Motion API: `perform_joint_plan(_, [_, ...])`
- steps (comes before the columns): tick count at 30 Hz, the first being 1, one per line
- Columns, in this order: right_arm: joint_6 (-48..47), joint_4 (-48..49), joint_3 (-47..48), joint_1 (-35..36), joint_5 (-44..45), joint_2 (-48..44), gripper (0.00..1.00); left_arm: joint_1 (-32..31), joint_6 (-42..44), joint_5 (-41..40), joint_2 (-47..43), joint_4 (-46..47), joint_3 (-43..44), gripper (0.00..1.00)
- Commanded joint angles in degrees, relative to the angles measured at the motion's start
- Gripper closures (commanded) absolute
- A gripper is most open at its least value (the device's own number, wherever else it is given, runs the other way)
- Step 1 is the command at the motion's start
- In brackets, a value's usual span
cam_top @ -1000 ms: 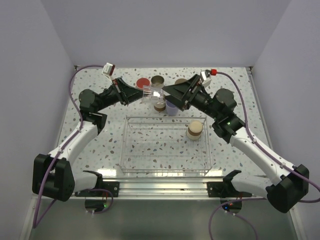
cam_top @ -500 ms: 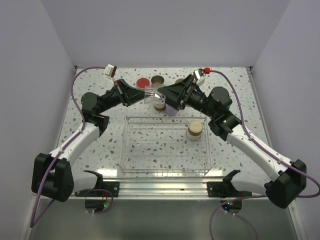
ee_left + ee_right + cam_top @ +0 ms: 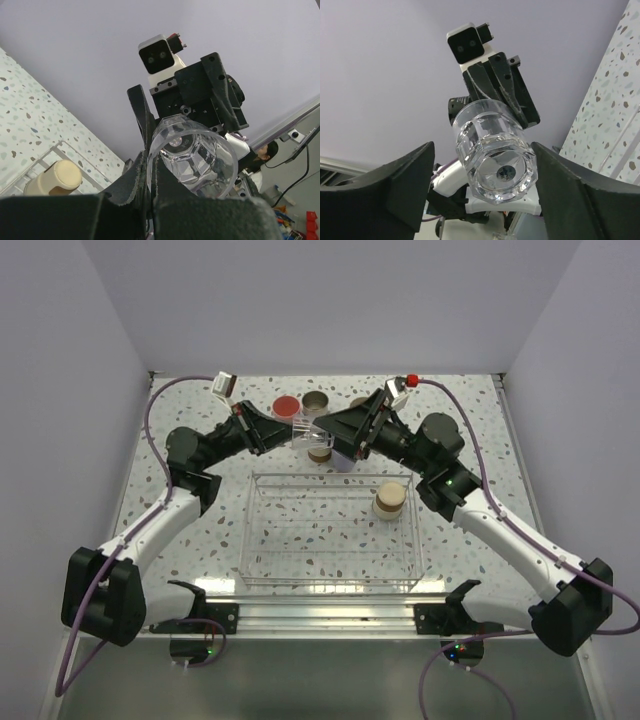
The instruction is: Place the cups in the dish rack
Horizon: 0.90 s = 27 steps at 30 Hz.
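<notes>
My left gripper (image 3: 290,430) is shut on the rim of the clear cup (image 3: 304,429), one finger inside and one outside, and holds it in the air on its side behind the dish rack (image 3: 247,540). In the left wrist view the cup (image 3: 192,162) fills the middle, pinched at my left gripper (image 3: 149,167). My right gripper (image 3: 322,432) is open, its fingers (image 3: 405,185) wide apart on either side of the cup's base (image 3: 495,155), not touching it. One tan-based cup (image 3: 389,500) stands upturned in the rack's far right.
On the table behind the rack stand a red-pink cup (image 3: 286,406), a steel cup (image 3: 316,402), another cup (image 3: 360,402) partly hidden by my right arm, a tan-based cup (image 3: 320,452) and a lavender cup (image 3: 343,459). Walls close in left, right and back.
My right gripper has moved left up to the clear cup's base. My left gripper has carried the cup slightly right and tilted it towards the right gripper.
</notes>
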Motion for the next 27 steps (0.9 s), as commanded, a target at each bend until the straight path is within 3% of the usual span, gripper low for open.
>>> perform_joint_plan(1, [0.4, 3.4, 1.2, 0.6, -1.9, -2.3, 0.17, -0.5, 3.0, -2.0, -1.4, -1.2, -0.6, 1.0])
perform_joint_plan(5, [0.0, 2.9, 1.0, 0.6, -2.0, -3.1, 0.12, -0.5, 3.5, -2.9, -1.6, -2.4, -0.8, 1.0])
perform_joint_plan(8, [-0.3, 2.1, 0.9, 0.7, -1.7, -3.7, 0.17, -0.5, 3.5, -2.9, -1.5, -2.3, -0.8, 1.0])
perform_joint_plan(15, [-0.5, 2.5, 0.4, 0.7, -1.6, -4.0, 0.56, -0.8, 4.5, -3.1, -1.6, -3.6, -1.0, 1.0])
perform_joint_plan(18, [-0.8, 2.1, 0.3, 0.7, -1.3, -4.2, 0.89, -0.9, 5.1, -2.9, -1.5, -4.8, -0.7, 1.0])
perform_joint_plan(21, [-1.7, 1.6, 0.3, 0.7, -0.9, -4.8, 0.98, -0.9, 6.1, -2.8, -1.5, -6.8, -0.1, 1.0])
perform_joint_plan(24, [-2.1, 1.6, -0.1, 0.6, 0.5, -5.8, 1.0, -0.9, 8.6, -2.6, -1.7, -10.6, 1.1, 0.88])
perform_joint_plan(25, [-2.7, 1.6, -0.1, 0.7, 1.0, -6.2, 1.0, -0.9, 9.4, -2.6, -1.7, -11.9, 1.4, 0.78])
perform_joint_plan(27, [-3.4, 0.7, 0.1, 0.7, 1.8, -6.9, 1.0, -0.9, 11.5, -2.6, -1.9, -15.0, 2.2, 0.68])
